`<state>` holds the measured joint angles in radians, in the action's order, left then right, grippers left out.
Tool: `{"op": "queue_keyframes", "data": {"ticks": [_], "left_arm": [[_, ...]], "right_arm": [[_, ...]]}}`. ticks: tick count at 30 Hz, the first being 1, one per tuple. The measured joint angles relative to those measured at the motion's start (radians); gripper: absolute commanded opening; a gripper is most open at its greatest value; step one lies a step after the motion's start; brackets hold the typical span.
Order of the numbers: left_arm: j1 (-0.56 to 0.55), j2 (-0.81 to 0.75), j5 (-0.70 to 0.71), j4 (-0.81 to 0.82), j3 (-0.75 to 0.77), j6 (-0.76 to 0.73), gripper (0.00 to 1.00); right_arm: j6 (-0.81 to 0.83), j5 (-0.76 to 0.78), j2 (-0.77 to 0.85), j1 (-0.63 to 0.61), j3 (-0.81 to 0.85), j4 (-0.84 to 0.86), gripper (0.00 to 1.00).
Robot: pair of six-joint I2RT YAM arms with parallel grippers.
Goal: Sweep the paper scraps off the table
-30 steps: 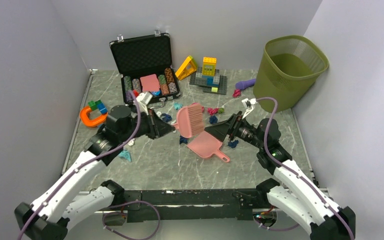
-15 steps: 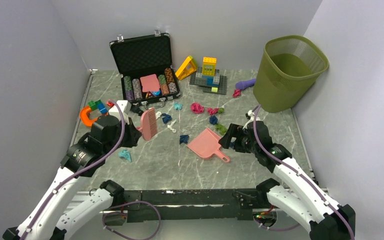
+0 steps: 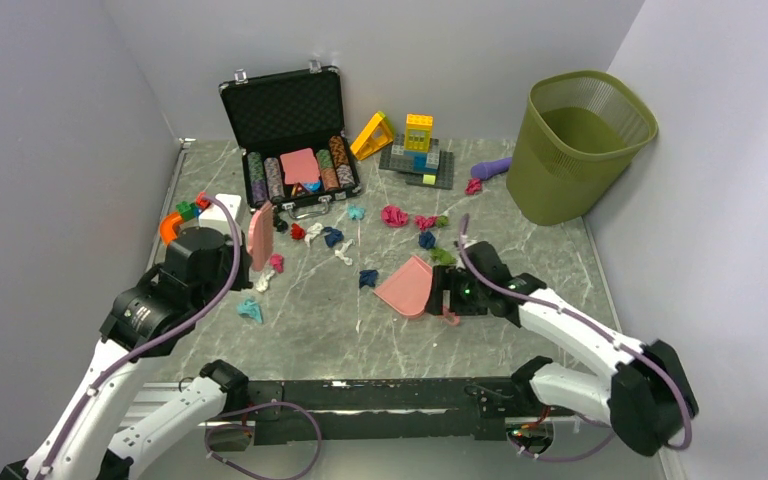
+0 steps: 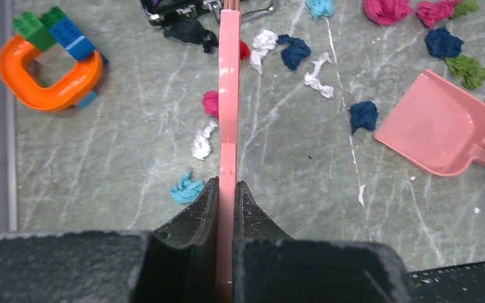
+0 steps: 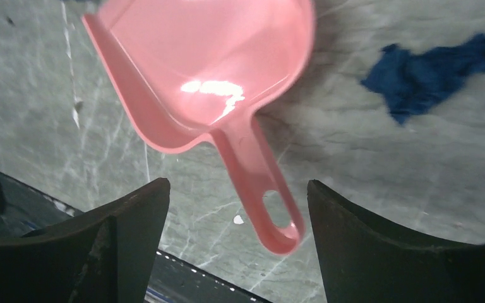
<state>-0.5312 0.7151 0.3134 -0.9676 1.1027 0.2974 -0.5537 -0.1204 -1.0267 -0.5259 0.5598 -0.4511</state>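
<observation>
Paper scraps lie across the middle of the table point(image 3: 310, 325): magenta point(image 3: 394, 215), red point(image 3: 298, 231), dark blue point(image 3: 368, 277), white point(image 3: 344, 252), teal point(image 3: 250, 310). My left gripper point(image 3: 245, 252) is shut on the handle of a pink brush point(image 3: 260, 235); in its wrist view the gripper point(image 4: 227, 186) holds the brush point(image 4: 229, 95) edge-on above a magenta scrap point(image 4: 210, 102), with a white scrap point(image 4: 201, 142) and a teal scrap point(image 4: 186, 188) to its left. My right gripper point(image 5: 237, 183) is open, its jaws either side of the handle of the pink dustpan point(image 5: 208, 57), beside a dark blue scrap point(image 5: 436, 69). In the top view the right gripper point(image 3: 447, 300) is low at the dustpan point(image 3: 405, 285).
A green bin point(image 3: 575, 140) stands at the back right. An open black case point(image 3: 290, 135) of poker chips is at the back. An orange ring with blocks point(image 3: 182, 228) is at the left. Building blocks point(image 3: 418, 150) and a purple item point(image 3: 492, 167) are behind the scraps.
My left arm has pulled the brush from the table's middle back to the left. My right gripper has dropped down and in over the dustpan's handle.
</observation>
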Motion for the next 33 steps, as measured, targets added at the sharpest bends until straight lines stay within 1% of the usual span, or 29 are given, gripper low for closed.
{"op": "queue_keyframes", "data": {"ticks": [3, 6, 9, 13, 17, 23, 27, 31, 33], "left_arm": [[0.000, 0.000, 0.040, -0.002, 0.016, -0.026, 0.00], [0.000, 0.000, 0.062, -0.003, 0.026, -0.042, 0.00], [0.000, -0.005, 0.064, -0.003, 0.028, -0.047, 0.00], [0.000, -0.020, 0.063, -0.003, 0.028, -0.049, 0.00], [0.000, -0.036, 0.065, -0.002, 0.028, -0.050, 0.00], [0.000, -0.037, 0.066, -0.003, 0.028, -0.056, 0.00], [0.000, -0.035, 0.069, -0.003, 0.028, -0.068, 0.00], [0.000, -0.014, 0.095, -0.014, 0.032, -0.069, 0.00], [0.000, 0.013, 0.116, -0.035, 0.042, -0.072, 0.00]], "right_arm": [[0.028, 0.008, -0.115, -0.086, 0.027, 0.018, 0.87], [0.051, 0.044, -0.240, -0.179, 0.102, 0.010, 0.87], [0.066, 0.098, -0.332, -0.264, 0.183, 0.004, 0.87], [0.073, 0.166, -0.369, -0.330, 0.231, -0.015, 0.86], [0.074, 0.225, -0.374, -0.360, 0.241, -0.046, 0.83], [0.071, 0.276, -0.378, -0.382, 0.241, -0.092, 0.70], [0.068, 0.288, -0.381, -0.385, 0.236, -0.094, 0.63], [0.063, 0.303, -0.395, -0.385, 0.231, -0.093, 0.60], [0.063, 0.304, -0.410, -0.385, 0.231, -0.090, 0.54]]}}
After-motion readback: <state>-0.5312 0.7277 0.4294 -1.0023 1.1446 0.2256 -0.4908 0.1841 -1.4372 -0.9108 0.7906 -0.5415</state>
